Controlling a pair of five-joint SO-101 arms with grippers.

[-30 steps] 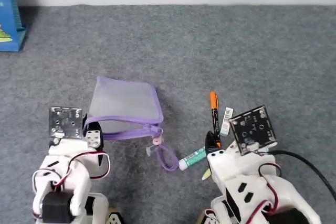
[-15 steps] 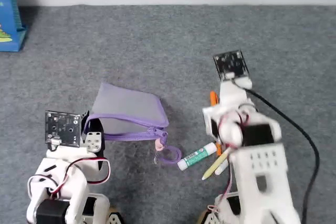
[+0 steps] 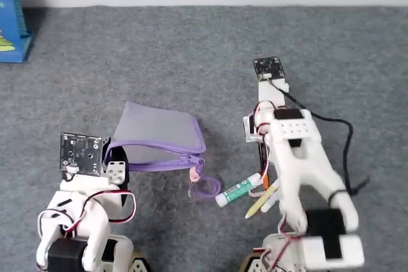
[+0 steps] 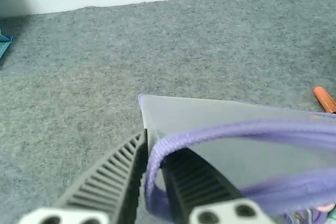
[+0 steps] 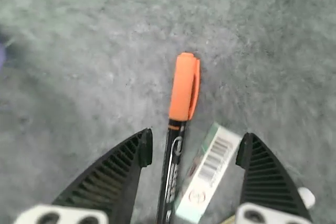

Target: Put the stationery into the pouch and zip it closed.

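Observation:
The purple pouch [image 3: 159, 133] lies left of centre, its unzipped rim [image 4: 220, 129] toward the front. My left gripper [image 3: 115, 160] is shut on the rim's left end, the fingers [image 4: 123, 169] pinching the purple band. My right gripper [image 5: 195, 142] is open, pointing down with its jaws on either side of an orange-capped black marker [image 5: 184, 90] and a small barcoded piece [image 5: 207, 171]. In the high view the right arm [image 3: 290, 138] covers most of the marker [image 3: 261, 154]. A green-and-white glue stick [image 3: 239, 190] and a yellow pen [image 3: 261, 203] lie just in front.
The pouch's pink zip pull [image 3: 193, 173] and purple wrist loop [image 3: 208, 189] trail toward the glue stick. A blue box [image 3: 9, 20] stands at the far left back. Grey carpet [image 3: 191, 49] stretches open to the back wall.
The right arm has unfolded from the front edge and stretched out over the marker, gripper pointing down. The left gripper has kept its hold and the pouch has shifted slightly.

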